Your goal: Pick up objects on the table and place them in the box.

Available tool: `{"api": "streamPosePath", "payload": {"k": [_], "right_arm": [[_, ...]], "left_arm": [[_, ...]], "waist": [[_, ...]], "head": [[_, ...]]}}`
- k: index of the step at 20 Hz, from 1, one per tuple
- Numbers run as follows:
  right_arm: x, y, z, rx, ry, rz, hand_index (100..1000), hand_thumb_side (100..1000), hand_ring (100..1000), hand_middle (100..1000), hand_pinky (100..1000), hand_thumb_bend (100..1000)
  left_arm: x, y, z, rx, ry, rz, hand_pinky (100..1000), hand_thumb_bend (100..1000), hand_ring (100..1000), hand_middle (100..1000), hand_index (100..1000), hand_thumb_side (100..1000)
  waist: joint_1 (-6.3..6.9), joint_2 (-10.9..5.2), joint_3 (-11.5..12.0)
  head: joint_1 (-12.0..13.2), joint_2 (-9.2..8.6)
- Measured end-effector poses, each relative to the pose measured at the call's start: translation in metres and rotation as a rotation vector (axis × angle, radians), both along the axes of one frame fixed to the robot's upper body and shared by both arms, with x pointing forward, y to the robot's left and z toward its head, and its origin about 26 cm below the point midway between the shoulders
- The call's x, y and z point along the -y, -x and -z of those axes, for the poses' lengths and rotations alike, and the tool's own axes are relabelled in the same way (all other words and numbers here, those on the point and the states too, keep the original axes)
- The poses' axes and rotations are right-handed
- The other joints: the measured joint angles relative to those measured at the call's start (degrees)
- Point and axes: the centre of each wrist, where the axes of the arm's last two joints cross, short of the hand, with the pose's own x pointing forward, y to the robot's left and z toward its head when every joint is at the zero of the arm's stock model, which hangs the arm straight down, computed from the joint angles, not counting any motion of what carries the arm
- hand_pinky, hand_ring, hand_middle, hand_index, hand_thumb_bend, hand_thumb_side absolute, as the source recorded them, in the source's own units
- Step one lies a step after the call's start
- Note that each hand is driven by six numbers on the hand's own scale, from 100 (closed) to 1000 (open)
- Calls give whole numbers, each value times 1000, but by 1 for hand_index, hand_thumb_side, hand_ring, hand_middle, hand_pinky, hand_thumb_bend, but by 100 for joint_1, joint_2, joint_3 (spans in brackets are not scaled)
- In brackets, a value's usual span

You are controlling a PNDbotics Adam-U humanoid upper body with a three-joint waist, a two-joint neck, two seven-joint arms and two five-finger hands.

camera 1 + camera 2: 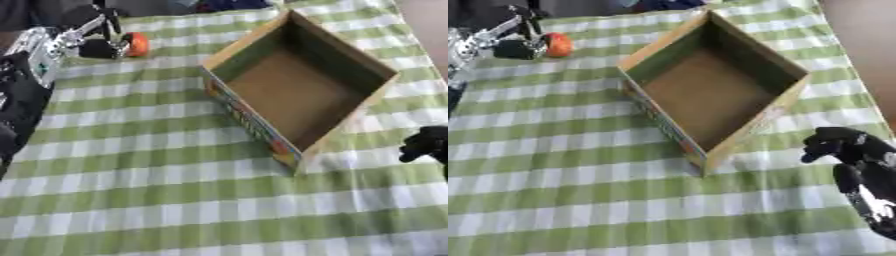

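Right hand open, empty, beside box; left hand grasping orange object.

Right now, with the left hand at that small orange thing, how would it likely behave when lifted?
The orange thing looks round and smooth, so it may roll on the cloth or slip. It looks small against the left hand, so probably light.

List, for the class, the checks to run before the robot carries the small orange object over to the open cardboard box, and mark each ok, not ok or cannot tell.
1. Left robot hand at small round orange object: ok.
2. Fingers closed round it: cannot tell.
3. Open brown cardboard box upright and empty: ok.
4. Green-and-white checked cloth between hand and box unobstructed: ok.
5. Right robot hand outside the box, fingers open, holding nothing: ok.
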Motion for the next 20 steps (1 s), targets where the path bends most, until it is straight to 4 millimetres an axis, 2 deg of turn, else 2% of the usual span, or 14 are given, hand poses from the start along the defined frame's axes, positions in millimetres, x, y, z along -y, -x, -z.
{"api": "streamPosePath", "payload": {"k": [11, 12, 14, 20], "right_arm": [[-1, 0, 0, 0, -5, -1, 870, 567, 656, 724, 787, 100], [-1, 0, 0, 0, -7, -2, 870, 569, 657, 724, 786, 100], [-2, 0, 0, 0, -7, -2, 870, 568, 657, 725, 786, 100], [-2, 0, 0, 0, -7, -2, 870, 567, 657, 725, 786, 100]], "left_arm": [[-6, 2, 13, 19, -16, -64, 649, 100, 573, 622, 955, 643], [-6, 2, 13, 20, -15, -64, 640, 100, 564, 611, 934, 602], [-4, 1, 15, 19, -14, -58, 637, 100, 561, 608, 926, 581], [-3, 1, 15, 23, -16, -47, 628, 100, 554, 599, 921, 559]], "waist": [[-31, 43, -29], [-31, 44, -30], [-31, 61, -47], [-32, 69, -56]], "head": [[-7, -3], [-7, -3], [-7, -3], [-6, -3]]}}
